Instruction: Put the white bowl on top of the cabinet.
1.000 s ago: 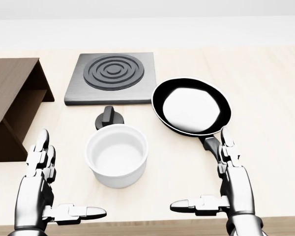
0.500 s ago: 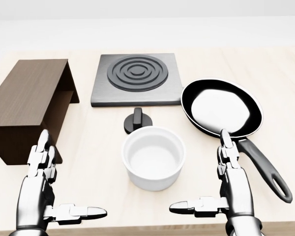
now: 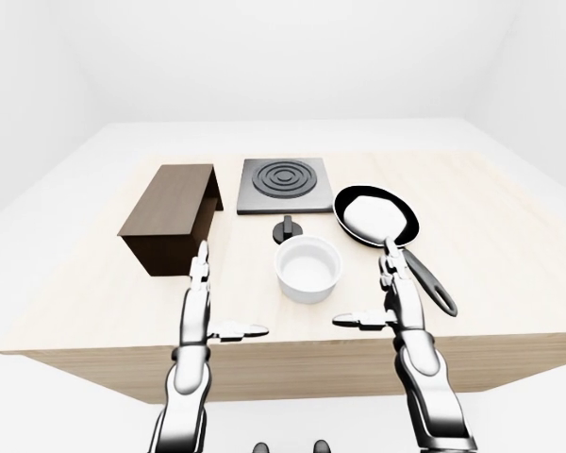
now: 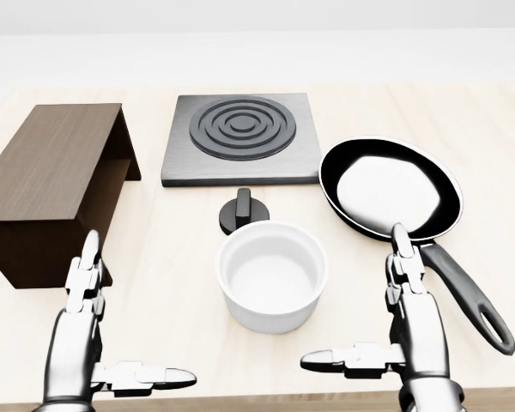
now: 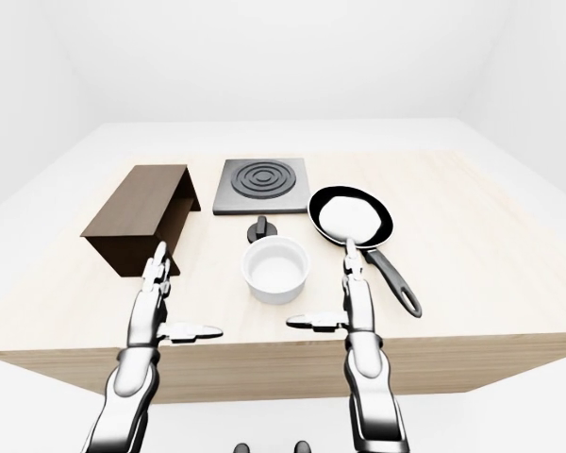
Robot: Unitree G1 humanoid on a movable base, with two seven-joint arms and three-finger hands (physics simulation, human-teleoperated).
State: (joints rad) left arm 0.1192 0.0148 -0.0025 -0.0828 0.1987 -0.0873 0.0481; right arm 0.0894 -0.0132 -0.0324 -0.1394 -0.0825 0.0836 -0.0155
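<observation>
A white bowl [image 4: 273,275] stands empty and upright on the light wooden table [image 4: 172,266], near the middle of the head view. The dark brown cabinet [image 4: 56,184] lies at the left, its open side facing right. My left hand [image 4: 139,311] is open at the lower left, fingers pointing up and thumb turned inward, below the cabinet and left of the bowl. On the bowl's right, my right hand [image 4: 354,297] mirrors it, open and holding nothing. Neither hand touches the bowl.
A grey hob plate [image 4: 239,137] with dark rings sits above the bowl, with a black knob [image 4: 242,210] between them. A black frying pan [image 4: 389,190] lies at the right, its handle [image 4: 468,300] running down beside my right hand. The table's near edge [image 3: 292,351] runs under my wrists.
The whole picture shifted right as the camera moved left, bringing the full cabinet and pan handle into view. Both hands sit at about the same height in the view, still open.
</observation>
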